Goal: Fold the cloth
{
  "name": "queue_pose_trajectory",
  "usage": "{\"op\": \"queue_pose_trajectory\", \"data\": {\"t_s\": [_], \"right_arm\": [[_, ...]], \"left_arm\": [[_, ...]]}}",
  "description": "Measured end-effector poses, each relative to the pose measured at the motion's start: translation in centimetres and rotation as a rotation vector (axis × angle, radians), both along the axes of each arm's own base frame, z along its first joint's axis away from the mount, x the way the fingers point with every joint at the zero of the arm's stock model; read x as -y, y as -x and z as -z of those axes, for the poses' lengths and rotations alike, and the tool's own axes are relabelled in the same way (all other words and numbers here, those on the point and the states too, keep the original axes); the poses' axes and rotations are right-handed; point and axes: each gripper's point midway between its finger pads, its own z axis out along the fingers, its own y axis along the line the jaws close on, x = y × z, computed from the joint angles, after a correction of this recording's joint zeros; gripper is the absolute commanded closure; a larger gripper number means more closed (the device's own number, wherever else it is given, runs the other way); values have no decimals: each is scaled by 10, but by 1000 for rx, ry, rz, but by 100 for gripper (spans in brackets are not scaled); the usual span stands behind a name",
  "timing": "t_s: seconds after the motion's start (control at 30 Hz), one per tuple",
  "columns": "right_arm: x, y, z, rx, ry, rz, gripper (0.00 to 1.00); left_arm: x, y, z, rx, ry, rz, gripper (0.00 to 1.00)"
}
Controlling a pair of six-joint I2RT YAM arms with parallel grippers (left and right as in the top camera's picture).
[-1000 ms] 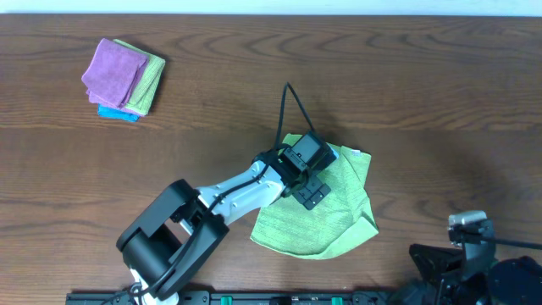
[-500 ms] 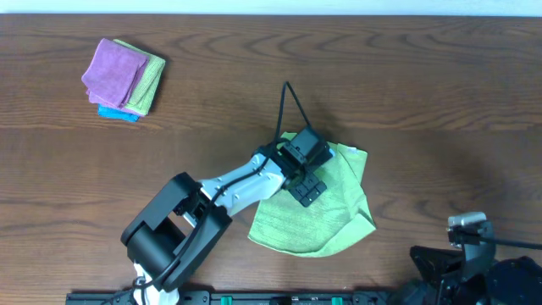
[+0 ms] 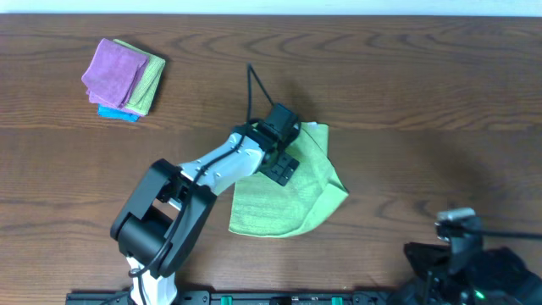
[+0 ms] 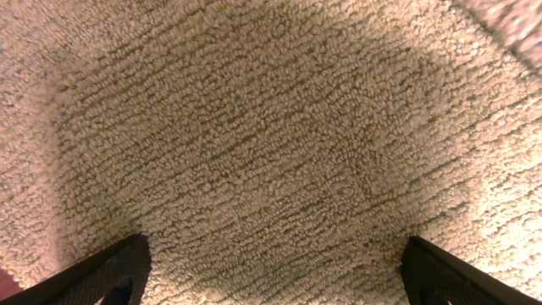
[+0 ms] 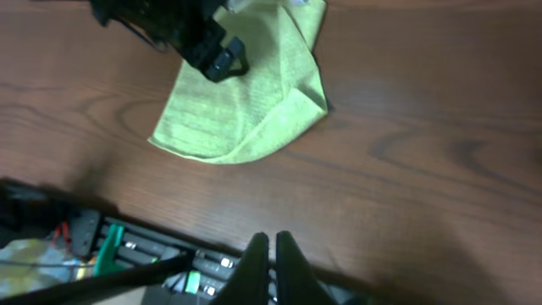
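Overhead: green cloth (image 3: pixel 279 199) lies rumpled near centre of wood table (image 3: pixel 440 102). It's partly doubled over on its right side, w/ a pointed corner sticking out right and a rounded edge toward the near side. Left arm (image 3: pixel 216 165) reaches diagonally from the near-left base. Left gripper (image 3: pixel 284 165) sits on the cloth's far part, touching it; finger spread can't be read from up here. Black cable (image 3: pixel 254 93) loops up behind the wrist. Far-left corner has a stack of folded cloths (image 3: pixel 123 80): purple on top, light green under, blue at bottom, well apart from the green cloth. Right arm (image 3: pixel 466 263) is tucked at the near-right edge, well apart from the cloth.

Left wrist: view filled w/ the cloth's looped terry weave, very close. Two dark fingertips (image 4: pixel 110 271) show at the bottom corners, spread wide, w/ cloth btwn & under them. Nothing pinched.

Right wrist: right gripper (image 5: pixel 271 241) at bottom centre, fingers together w/ only a slit btwn, holding nothing, above bare wood. Green cloth is upper-left in view, w/ left gripper's dark shape on its far end. Dark rail (image 5: pixel 127 250) w/ green parts runs along the near table edge.
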Motion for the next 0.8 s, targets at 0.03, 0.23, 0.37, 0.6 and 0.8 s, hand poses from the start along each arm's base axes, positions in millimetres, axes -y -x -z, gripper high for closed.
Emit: {"op": "queue_pose_trajectory", "data": {"t_s": [0.03, 0.23, 0.37, 0.6, 0.8], "right_arm": [[-2, -3, 5, -3, 4, 3, 83], [-24, -33, 43, -6, 38, -6, 57], [-40, -53, 63, -33, 70, -12, 54], [-58, -86, 72, -62, 75, 17, 52], [-60, -110, 89, -116, 106, 41, 53]], "left_arm": [[-4, -2, 0, -2, -1, -17, 5], [-16, -8, 0, -14, 2, -66, 5], [-15, -7, -1, -26, 19, -72, 5], [-17, -9, -4, -52, 65, -105, 5], [-35, -4, -16, -159, 184, -191, 4]]}}
